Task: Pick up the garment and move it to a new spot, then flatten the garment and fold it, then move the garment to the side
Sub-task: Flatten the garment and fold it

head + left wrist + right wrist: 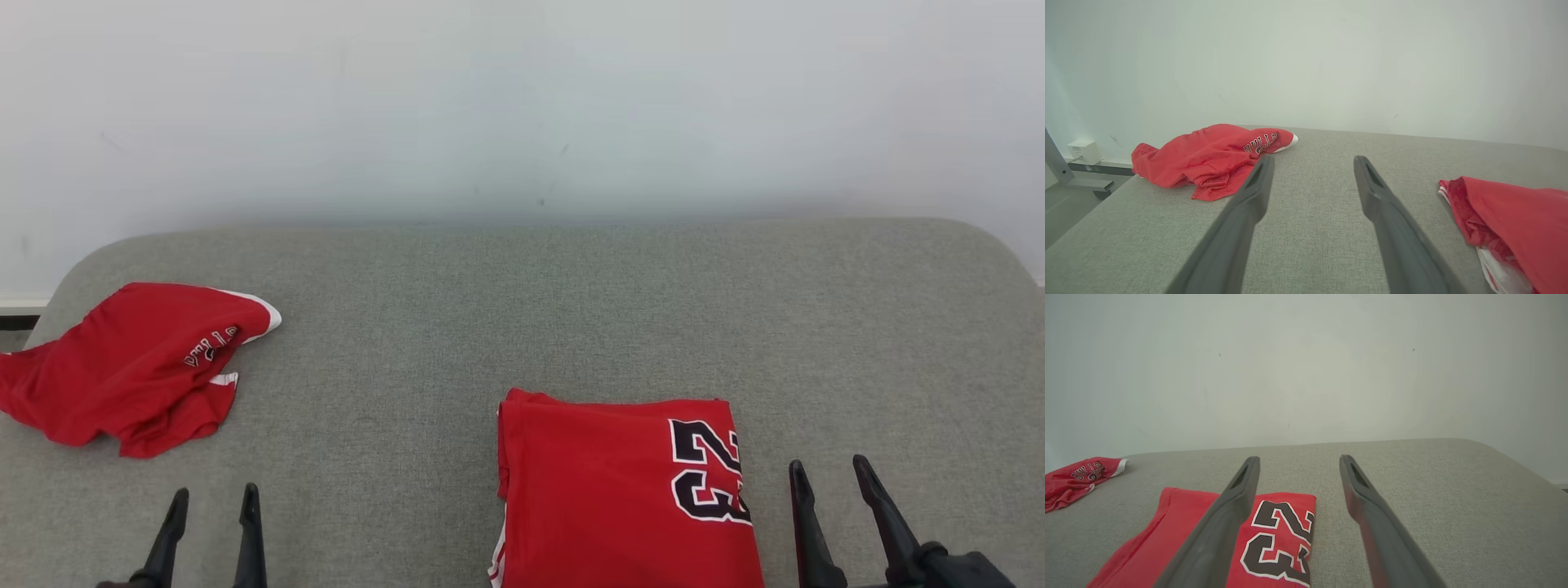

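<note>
A red garment with a black and white "23" lies folded flat near the front of the grey surface, right of centre. It appears again as the folded garment in the right wrist view and at the right edge as the garment in the left wrist view. My right gripper stands open just right of it, apart from the cloth, with nothing between its fingers. My left gripper is open at the lower left over bare fabric.
A second red garment lies crumpled at the surface's far left, its edge hanging over the side; the left wrist view shows this crumpled garment beyond my fingers. A pale wall rises behind. A grey frame leg stands left.
</note>
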